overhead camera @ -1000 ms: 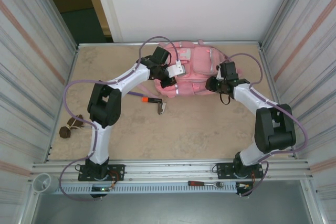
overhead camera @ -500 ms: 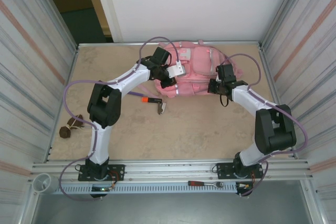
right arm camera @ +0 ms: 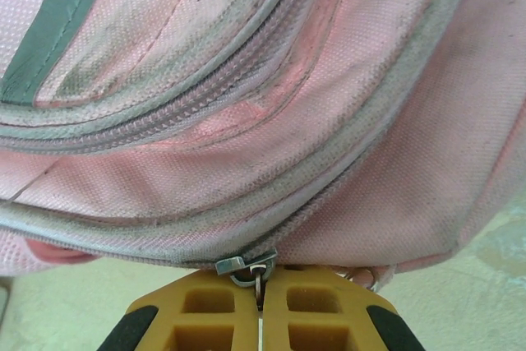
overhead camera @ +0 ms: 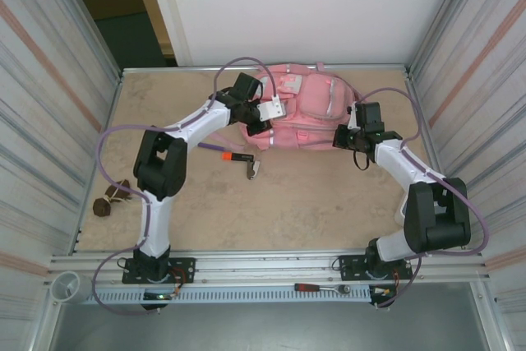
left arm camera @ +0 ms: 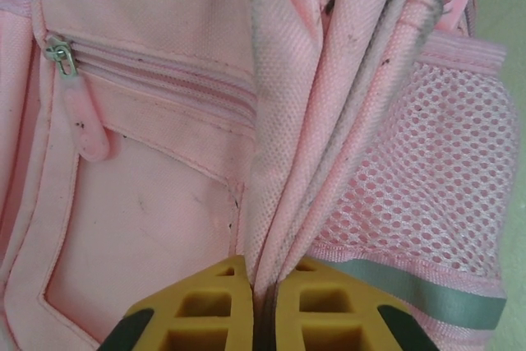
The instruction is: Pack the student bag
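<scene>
The student bag (overhead camera: 304,108) lies at the far centre of the worktop (overhead camera: 296,203). The left pincer (left arm camera: 261,277) is closed on a fold of the bag's side fabric. The right pincer (right arm camera: 260,285) is closed on a zip pull (right arm camera: 245,266). Since the earlier frame it has moved rightward, drawing the bag's right side with it.

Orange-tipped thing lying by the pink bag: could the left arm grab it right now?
Probably not yet: the left claw is shut on a fold of the student bag. The orange-tipped thing lies uncovered close by.
</scene>
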Available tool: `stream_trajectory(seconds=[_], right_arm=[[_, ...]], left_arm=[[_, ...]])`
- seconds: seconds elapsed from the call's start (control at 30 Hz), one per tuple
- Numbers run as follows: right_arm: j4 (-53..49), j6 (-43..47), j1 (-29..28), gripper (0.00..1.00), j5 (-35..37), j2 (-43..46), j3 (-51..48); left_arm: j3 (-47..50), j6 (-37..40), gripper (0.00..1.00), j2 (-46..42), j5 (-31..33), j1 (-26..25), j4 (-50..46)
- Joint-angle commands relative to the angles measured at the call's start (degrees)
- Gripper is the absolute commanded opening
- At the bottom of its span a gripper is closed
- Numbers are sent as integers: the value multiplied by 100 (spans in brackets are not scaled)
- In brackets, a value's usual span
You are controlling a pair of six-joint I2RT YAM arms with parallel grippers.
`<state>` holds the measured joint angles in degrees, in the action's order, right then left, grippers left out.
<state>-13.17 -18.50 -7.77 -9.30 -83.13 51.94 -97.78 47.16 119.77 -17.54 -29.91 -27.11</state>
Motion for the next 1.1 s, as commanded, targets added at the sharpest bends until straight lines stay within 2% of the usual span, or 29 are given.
stream_trajectory(seconds=[0.0, 0.1, 0.2, 0.33, 0.53, 0.67, 0.77, 0.9, 1.07], right_arm=[[-254, 86, 80, 0, -406, 192, 83], [-257, -78, -11, 0, -641, 267, 127], [-230, -315, -44, 0, -880, 330, 174], [-223, -553, -147, 0, -1059, 375, 268], [-102, -812, -316, 0, -1460, 363, 369], [131, -1012, -430, 0, -1757, 321, 344], [211, -1026, -516, 0, -1891, 256, 318], [138, -936, -502, 0, -1820, 227, 255], [-237, -569, -480, 0, -1315, 217, 257]], left_arm=[[217, 56, 28, -503, 217, 222, 94], [637, 82, 48, -869, 146, 45, 554], [1092, 177, 60, -1215, 145, -231, 1083], [1342, 329, 65, -1344, 434, -623, 1476], [1280, 698, 65, -998, 1179, -1135, 1992], [1115, 854, 61, -624, 1557, -1236, 2349], [1064, 986, 54, -452, 1825, -1232, 2687], [1091, 1111, 33, -342, 1829, -1169, 2923], [1133, 1164, 9, -320, 1618, -1025, 2991]])
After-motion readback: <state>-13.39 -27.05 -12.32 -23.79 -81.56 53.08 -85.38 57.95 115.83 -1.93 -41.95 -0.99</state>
